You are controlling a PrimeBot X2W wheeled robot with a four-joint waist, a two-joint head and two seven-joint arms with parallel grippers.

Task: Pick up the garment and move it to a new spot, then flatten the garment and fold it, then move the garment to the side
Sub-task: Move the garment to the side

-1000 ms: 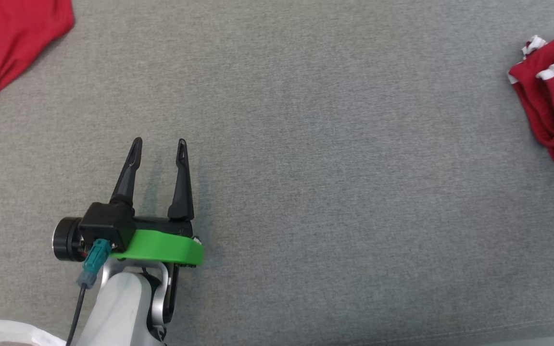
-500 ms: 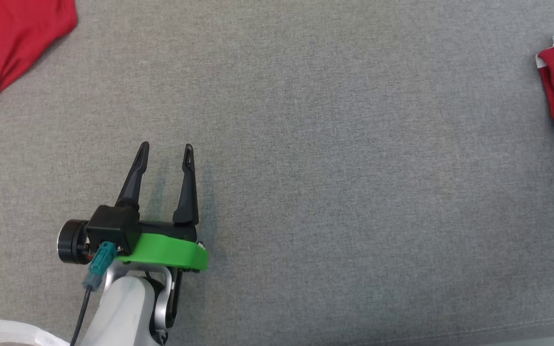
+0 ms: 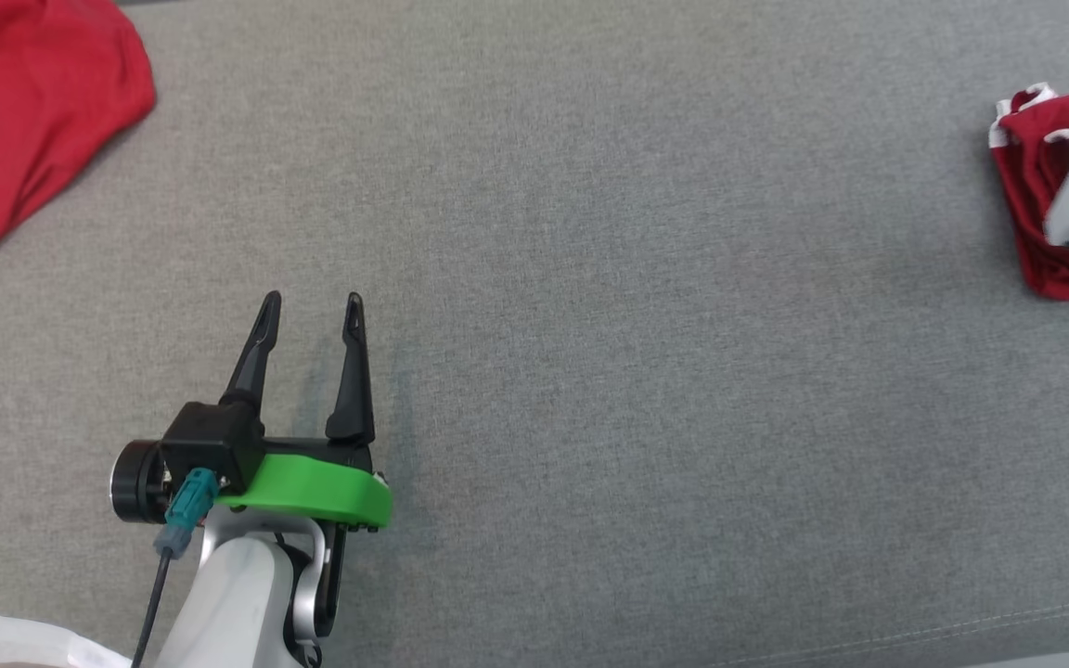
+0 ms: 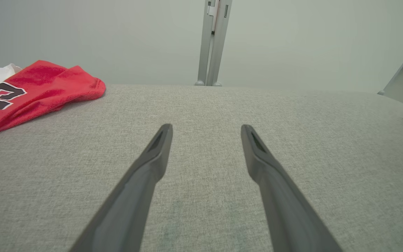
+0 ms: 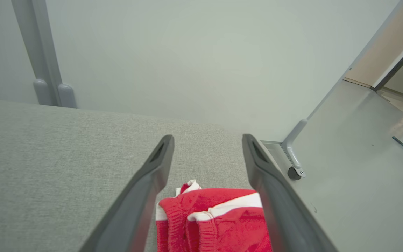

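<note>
Ahead and to the right of my left hand (image 3: pixel 312 298), the counter (image 3: pixel 637 371) lies bare, with wide room to sweep. A jersey (image 3: pixel 24 139) blocks far ahead-left. The garment (image 5: pixel 215 217) lies under my right hand (image 5: pixel 207 137), and the counter edge drops off just right of it.

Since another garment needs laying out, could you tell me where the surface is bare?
The middle is bare, between the left gripper and the bunched red garment below the right gripper. A red jersey crowds the far-left corner.

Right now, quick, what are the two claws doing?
Left gripper: open, empty.
Right gripper: open, over the white-trimmed red garment, not gripping it.
</note>
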